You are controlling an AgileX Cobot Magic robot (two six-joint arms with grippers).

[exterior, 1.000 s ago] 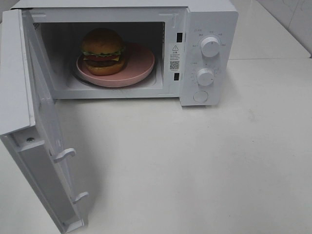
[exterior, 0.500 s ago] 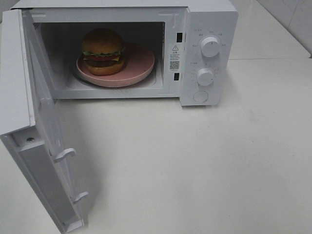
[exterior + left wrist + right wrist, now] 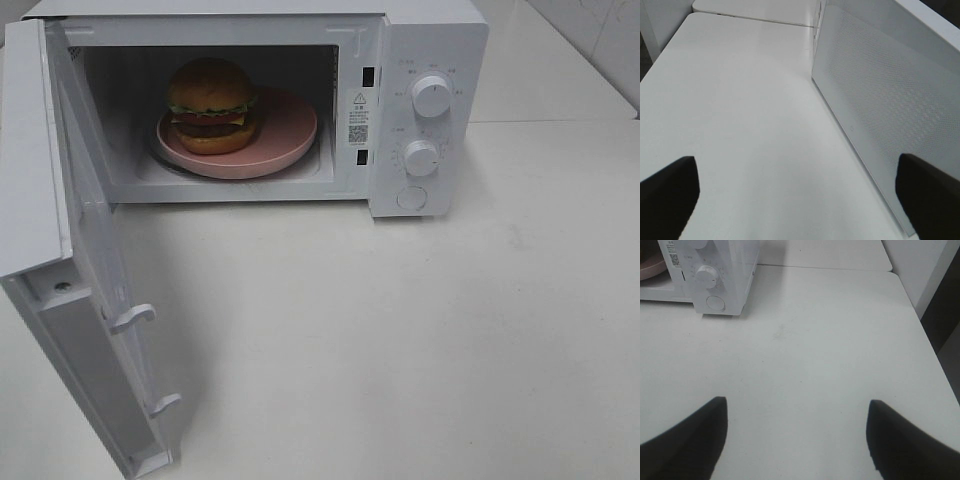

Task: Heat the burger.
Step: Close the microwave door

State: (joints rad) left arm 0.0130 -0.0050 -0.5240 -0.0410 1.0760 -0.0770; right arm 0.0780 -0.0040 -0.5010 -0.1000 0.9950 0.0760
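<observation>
Two grippers: both spread wide, nothing pinched, neither visible from the high camera.
left gripper (image 3: 795, 200): hovering over the table (image 3: 400, 330), just beside the flat face of the door (image 3: 890, 100); no contact visible.
right gripper (image 3: 795, 440): hovering over bare table, well apart from the microwave (image 3: 430, 40), pointed toward its control panel.
burger (image 3: 211, 104): upright inside the microwave cavity, resting on the pink plate (image 3: 290, 130), toward the plate's left side.
door: swung wide open on the left, latch hooks exposed along the free edge.
controls: upper knob (image 3: 431, 95) and lower knob (image 3: 421, 157) on the right panel, round button (image 3: 411, 197) just below them.
step in hand: loading judged done; closing the door judged the step now due, heating not yet started.
next move calls for: a push from the left side on the door's outer face, sweeping it round toward the cavity until latched; probably best pressed near the free edge rather than near the hinge.
after that: likely a twist of a knob by the right side, needing a close approach and fingers narrowed around the knob.
possible trouble: a glancing push sliding off the smooth panel, or shifting the whole microwave instead of latching.
</observation>
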